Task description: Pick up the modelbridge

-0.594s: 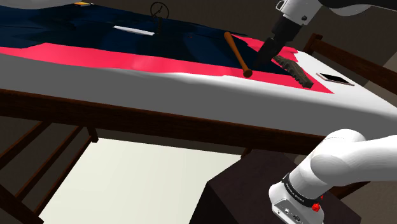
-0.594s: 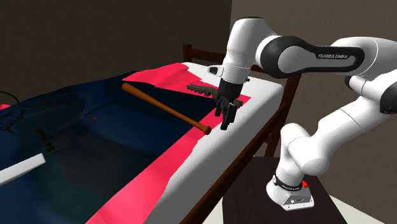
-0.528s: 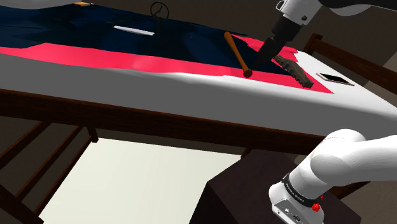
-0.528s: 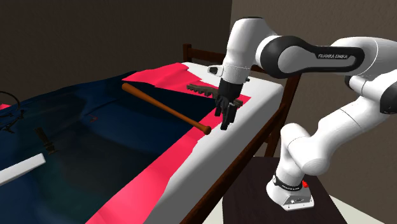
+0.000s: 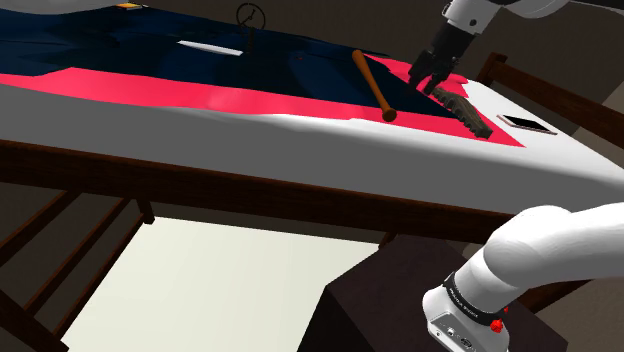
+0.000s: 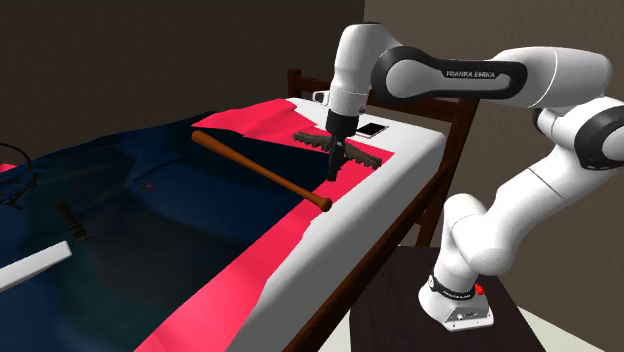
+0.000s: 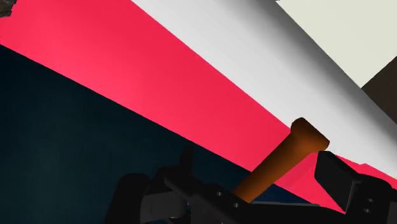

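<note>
Dark modelbridge (image 5: 462,108) lies on red bedcover (image 5: 230,100), just beside bat (image 5: 372,85). Gripper (image 5: 424,82) hovers beside it, fingers spread, empty. Step: approach. Next likely: centre, descend, close.

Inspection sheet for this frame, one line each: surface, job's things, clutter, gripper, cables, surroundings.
Surface: bed, white mattress under a red and dark navy cover.
Job's things: dark toothed model bridge, lying on the red cover near the bed's edge.
Clutter: brown bat beside the bridge; phone; white flat strip.
Gripper: gripper open, low beside the bridge, holding nothing.
Cables: nothing seen.
Surroundings: dark wooden bed frame, pale floor, dark walls.
</note>
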### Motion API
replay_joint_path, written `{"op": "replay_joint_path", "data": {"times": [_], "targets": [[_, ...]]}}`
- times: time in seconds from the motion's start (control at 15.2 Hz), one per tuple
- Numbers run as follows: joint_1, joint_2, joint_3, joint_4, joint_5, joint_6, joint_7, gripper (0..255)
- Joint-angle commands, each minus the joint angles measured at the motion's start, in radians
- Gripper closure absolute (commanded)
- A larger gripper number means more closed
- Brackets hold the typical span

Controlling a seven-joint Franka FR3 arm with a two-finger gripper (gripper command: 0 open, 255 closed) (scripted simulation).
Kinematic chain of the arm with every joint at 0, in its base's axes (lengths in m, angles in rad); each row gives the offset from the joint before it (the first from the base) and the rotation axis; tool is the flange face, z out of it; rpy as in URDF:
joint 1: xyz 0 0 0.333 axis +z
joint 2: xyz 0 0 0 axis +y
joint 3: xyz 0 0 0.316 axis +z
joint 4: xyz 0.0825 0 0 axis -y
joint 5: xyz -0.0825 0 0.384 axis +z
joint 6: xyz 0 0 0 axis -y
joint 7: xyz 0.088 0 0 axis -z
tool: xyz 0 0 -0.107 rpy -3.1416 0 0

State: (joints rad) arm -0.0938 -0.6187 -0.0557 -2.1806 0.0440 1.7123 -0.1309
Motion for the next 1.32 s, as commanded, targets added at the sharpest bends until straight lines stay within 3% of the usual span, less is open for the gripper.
{"op": "replay_joint_path", "data": {"times": [0.0, 1.25], "targets": [[-0.027, 0.033, -0.025, 0.030, -0.015, -0.008, 0.011, 0], [-0.243, 0.392, -0.276, 0.398, -0.081, -0.104, 0.084, 0]]}}
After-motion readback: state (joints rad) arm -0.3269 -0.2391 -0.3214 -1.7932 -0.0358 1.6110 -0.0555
